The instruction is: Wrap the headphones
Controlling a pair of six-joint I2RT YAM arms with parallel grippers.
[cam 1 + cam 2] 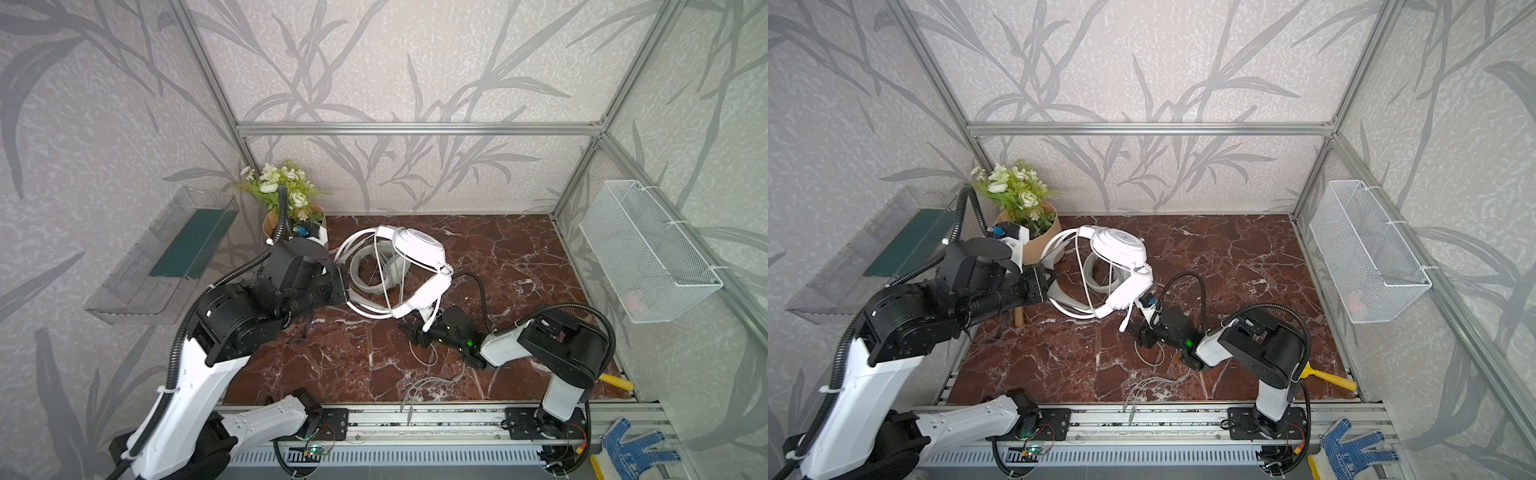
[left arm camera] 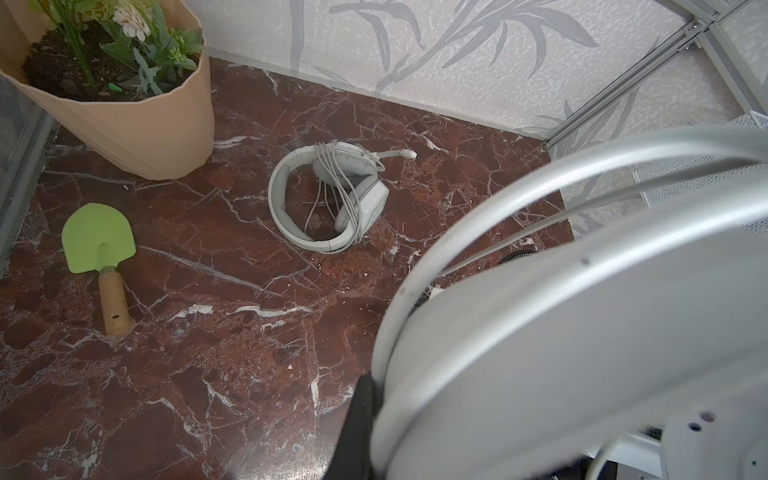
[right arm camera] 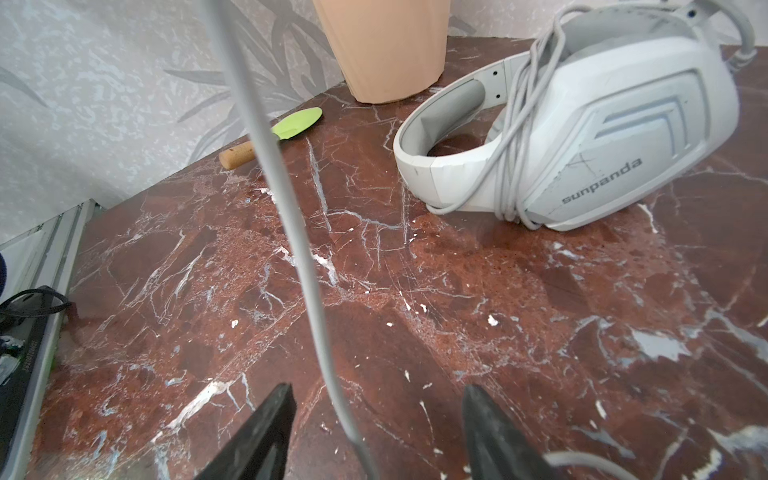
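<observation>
The left gripper [image 1: 345, 286] clenches the white headset [image 1: 419, 245], but the right gripper [image 3: 376, 390] is released around its cable [image 3: 286, 208], which may slip free and unwind.

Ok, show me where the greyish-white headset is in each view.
In a top view: greyish-white headset mid-table, seen through the band of the raised white headset.
In a top view: same spot, left of centre.
Left wrist: mid-picture, lying flat.
Right wrist: upper right, large and close.
Shared landmark: the beige plant pot, in all four views.
</observation>
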